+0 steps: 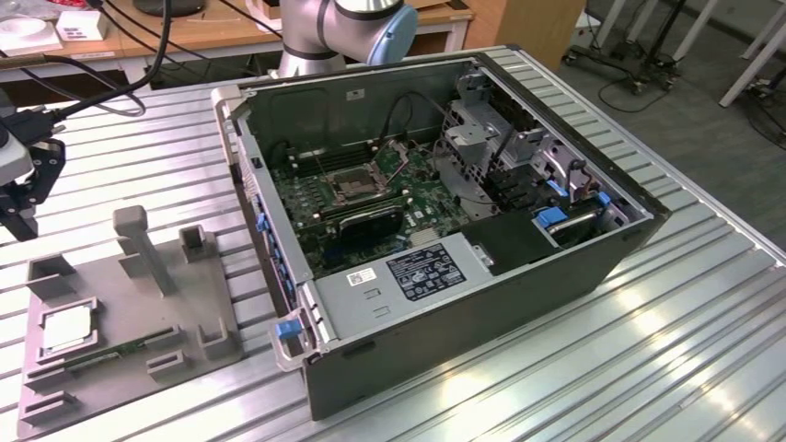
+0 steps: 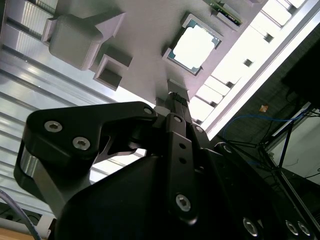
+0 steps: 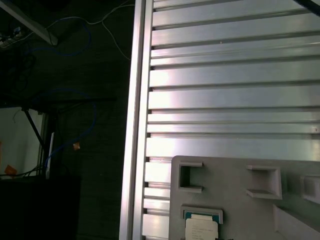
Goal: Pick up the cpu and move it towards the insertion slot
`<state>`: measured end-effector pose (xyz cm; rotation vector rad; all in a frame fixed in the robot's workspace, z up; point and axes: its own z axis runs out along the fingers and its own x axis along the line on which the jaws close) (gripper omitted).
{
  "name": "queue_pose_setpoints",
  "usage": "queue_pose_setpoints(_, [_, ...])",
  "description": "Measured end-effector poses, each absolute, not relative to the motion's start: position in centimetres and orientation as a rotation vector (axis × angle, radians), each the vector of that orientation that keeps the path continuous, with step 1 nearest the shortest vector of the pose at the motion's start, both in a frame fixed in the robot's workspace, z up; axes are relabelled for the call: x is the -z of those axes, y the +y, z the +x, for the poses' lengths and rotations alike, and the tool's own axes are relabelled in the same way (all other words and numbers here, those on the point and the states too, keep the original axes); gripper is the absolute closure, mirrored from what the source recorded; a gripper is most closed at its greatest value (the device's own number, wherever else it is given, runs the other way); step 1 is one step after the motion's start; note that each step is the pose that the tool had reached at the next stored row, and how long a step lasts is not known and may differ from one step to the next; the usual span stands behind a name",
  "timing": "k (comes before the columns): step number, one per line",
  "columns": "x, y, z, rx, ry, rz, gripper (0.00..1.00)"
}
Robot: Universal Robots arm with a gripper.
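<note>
The cpu (image 1: pixel 68 327) sits flat in its pocket on the gray tray (image 1: pixel 184 304), which is on the table (image 1: pixel 639 368) at the exterior view's left of the open case (image 1: pixel 491 313). The fingers (image 2: pixel 177 96) hover near the tray. They look pinched together and are gripping nothing. The slot (image 1: pixel 352 187) is inside the case, well apart from the cpu.

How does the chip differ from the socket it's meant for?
The chip is pale and bright; the socket is dark with a metal frame. The chip lies in a grey tray on the table; the socket sits inside the open computer case. Both are square and lie flat.
</note>
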<state>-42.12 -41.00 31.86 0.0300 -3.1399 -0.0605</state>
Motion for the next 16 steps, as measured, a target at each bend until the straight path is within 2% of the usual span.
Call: queue_pose_setpoints(16, [-30.6, -41.3, -43.1, 0.058, -3.14, 0.03, 0.9])
